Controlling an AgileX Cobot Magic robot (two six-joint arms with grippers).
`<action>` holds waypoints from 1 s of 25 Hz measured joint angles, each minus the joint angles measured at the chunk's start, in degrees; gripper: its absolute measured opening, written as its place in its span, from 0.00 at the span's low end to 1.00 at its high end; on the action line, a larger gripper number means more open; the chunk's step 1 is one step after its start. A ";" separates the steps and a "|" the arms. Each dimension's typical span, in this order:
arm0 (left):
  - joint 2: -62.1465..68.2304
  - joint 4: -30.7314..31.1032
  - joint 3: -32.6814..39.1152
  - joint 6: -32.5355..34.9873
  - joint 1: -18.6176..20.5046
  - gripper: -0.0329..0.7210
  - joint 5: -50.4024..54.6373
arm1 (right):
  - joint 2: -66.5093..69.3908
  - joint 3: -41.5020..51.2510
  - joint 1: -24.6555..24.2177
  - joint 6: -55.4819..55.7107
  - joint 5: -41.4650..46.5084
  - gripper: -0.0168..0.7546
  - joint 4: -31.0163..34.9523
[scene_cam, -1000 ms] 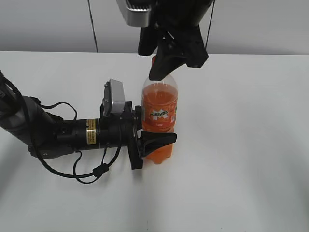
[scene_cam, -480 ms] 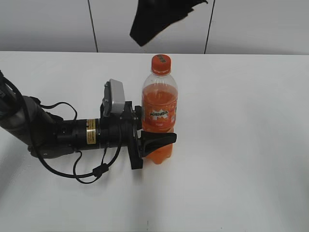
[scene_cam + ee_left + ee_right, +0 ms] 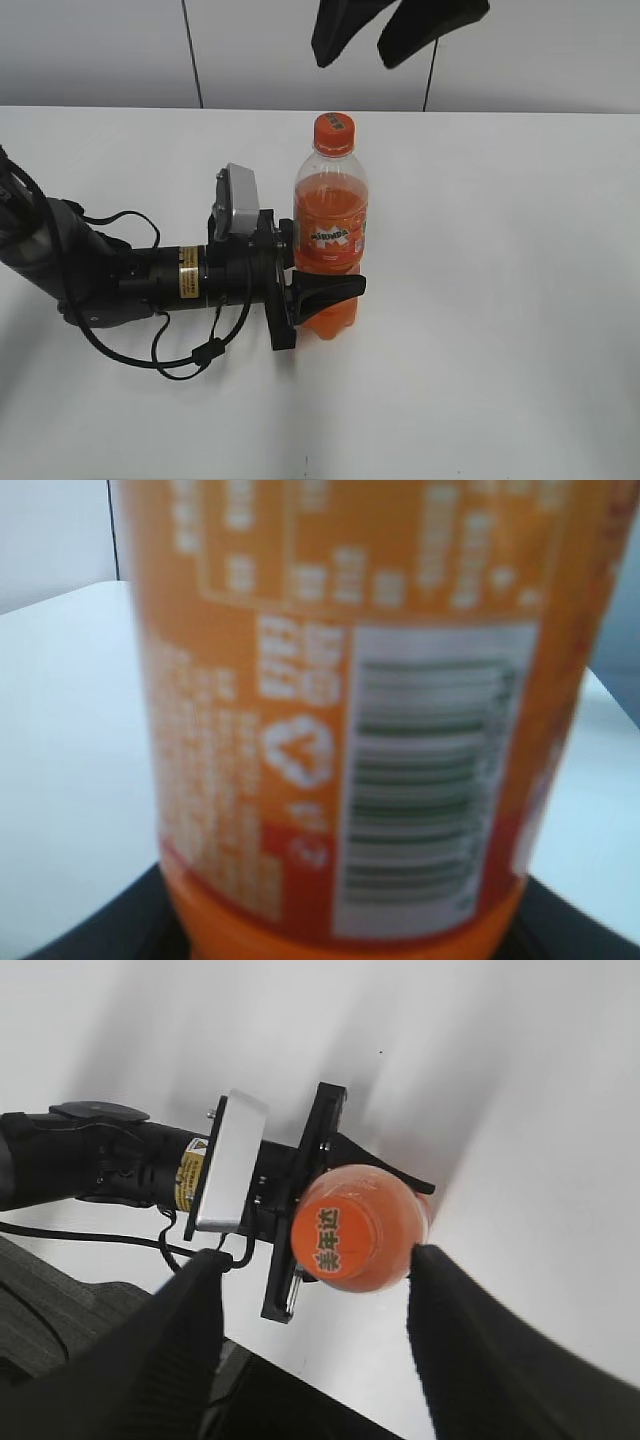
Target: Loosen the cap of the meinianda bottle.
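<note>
Meinianda bottle (image 3: 330, 235) upright, orange drink inside, capped; left fingers (image 3: 325, 290) clamp it; right fingers (image 3: 398, 28) spread above, empty.

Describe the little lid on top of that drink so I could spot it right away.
On the white table stands one tall bottle of orange drink, clamped low by the left gripper. The cap crowns its neck: small, round, orange, a green-and-white mark on top.

I am working in what looks like a lab or test room rather than a home. My two black arms share a plain white table (image 3: 520, 300), and behind it runs a bare pale wall (image 3: 100, 50) of flat panels split by dark vertical seams. My cables (image 3: 190, 350) run in loose loops along my arms.
</note>
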 joint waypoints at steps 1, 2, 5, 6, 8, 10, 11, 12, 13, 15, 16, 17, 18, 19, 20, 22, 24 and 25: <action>0.00 0.00 0.00 0.00 0.00 0.55 0.00 | 0.41 0.00 0.00 0.58 0.00 0.59 0.53; 0.00 0.00 0.00 0.00 0.00 0.55 0.00 | 0.96 0.00 0.00 0.86 0.00 0.59 1.17; 0.00 0.00 0.00 0.00 0.00 0.55 0.00 | 2.91 0.00 0.00 1.30 0.00 0.59 2.76; 0.00 0.00 0.00 0.00 0.00 0.55 0.00 | 3.52 0.00 0.00 1.36 0.00 0.59 2.61; 0.00 0.00 0.00 0.00 0.00 0.55 0.00 | 4.00 0.05 0.00 1.35 0.00 0.59 1.84; 0.00 0.00 0.00 0.00 0.00 0.55 0.00 | 4.02 0.10 0.00 1.35 0.00 0.59 1.67; 0.00 0.00 0.00 0.00 0.00 0.55 0.00 | 4.02 0.10 0.00 1.35 0.00 0.59 1.62; 0.00 0.00 0.00 0.00 0.00 0.55 0.00 | 4.15 0.10 0.00 1.30 0.00 0.59 1.60; 0.00 0.00 0.00 0.00 0.00 0.55 0.00 | 4.36 0.10 0.00 1.24 0.00 0.59 1.60; 0.00 0.00 0.00 0.00 0.00 0.55 0.00 | 4.96 0.17 0.00 0.97 0.00 0.59 1.60; 0.00 0.00 0.00 0.00 0.00 0.55 0.00 | 5.37 0.52 0.00 0.77 0.00 0.59 1.60; 0.00 0.00 0.00 0.00 0.00 0.55 0.00 | 5.68 0.91 0.00 0.62 0.00 0.59 1.60; 0.00 0.00 0.00 0.00 0.00 0.55 0.00 | 5.90 1.49 0.00 0.55 0.00 0.59 1.60; 0.00 0.00 0.00 0.00 0.00 0.55 0.00 | 6.07 2.22 0.00 0.40 -0.02 0.59 1.55; 0.00 0.00 0.00 0.00 0.00 0.55 0.00 | 6.18 2.87 0.00 0.34 -0.02 0.59 1.55; 0.00 0.00 0.00 0.00 0.00 0.55 0.00 | 6.30 3.39 0.00 0.15 -0.02 0.59 1.55; 0.00 0.00 0.00 0.00 0.00 0.55 0.00 | 6.30 3.27 0.00 0.01 -0.02 0.59 1.54; 0.00 0.00 0.00 0.00 0.00 0.55 0.00 | 6.30 3.04 0.00 -0.04 -0.02 0.59 1.49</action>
